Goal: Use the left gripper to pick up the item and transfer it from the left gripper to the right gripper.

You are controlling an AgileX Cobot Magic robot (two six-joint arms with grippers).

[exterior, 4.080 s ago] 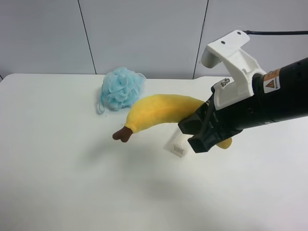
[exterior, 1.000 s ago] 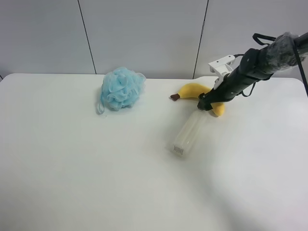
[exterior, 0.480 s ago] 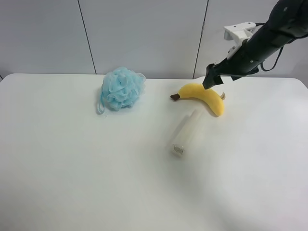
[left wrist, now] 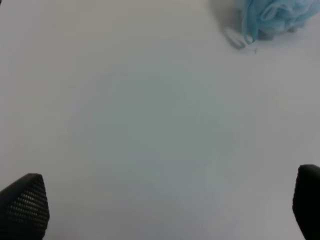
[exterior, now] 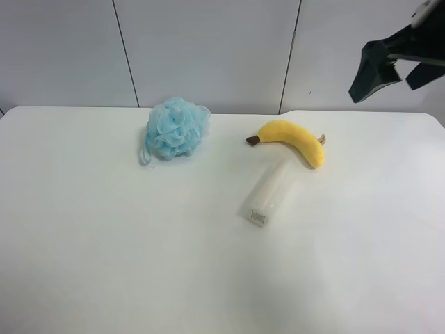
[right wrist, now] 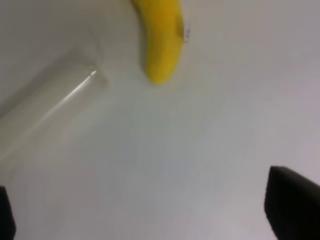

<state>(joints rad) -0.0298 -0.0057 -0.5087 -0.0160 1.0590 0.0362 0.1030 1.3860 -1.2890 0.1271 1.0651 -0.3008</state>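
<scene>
The yellow plush banana (exterior: 288, 136) lies on the white table (exterior: 104, 243), brown stem tip toward the blue pouf, held by nothing. It also shows in the right wrist view (right wrist: 162, 40). The right gripper (exterior: 375, 66) hangs high above the table's far right, well clear of the banana; its jaws stand wide open and empty (right wrist: 150, 220). The left gripper (left wrist: 165, 205) is open and empty over bare table, with the pouf ahead of it. It is out of the exterior high view.
A fluffy light-blue bath pouf (exterior: 177, 129) sits at the back of the table, also seen in the left wrist view (left wrist: 272, 17). A long white translucent packet (exterior: 270, 191) lies just in front of the banana, also in the right wrist view (right wrist: 45, 115).
The right gripper carried the banana to the back right of the table, let go of it there, then rose up and away to the right. The banana now rests on the table.
</scene>
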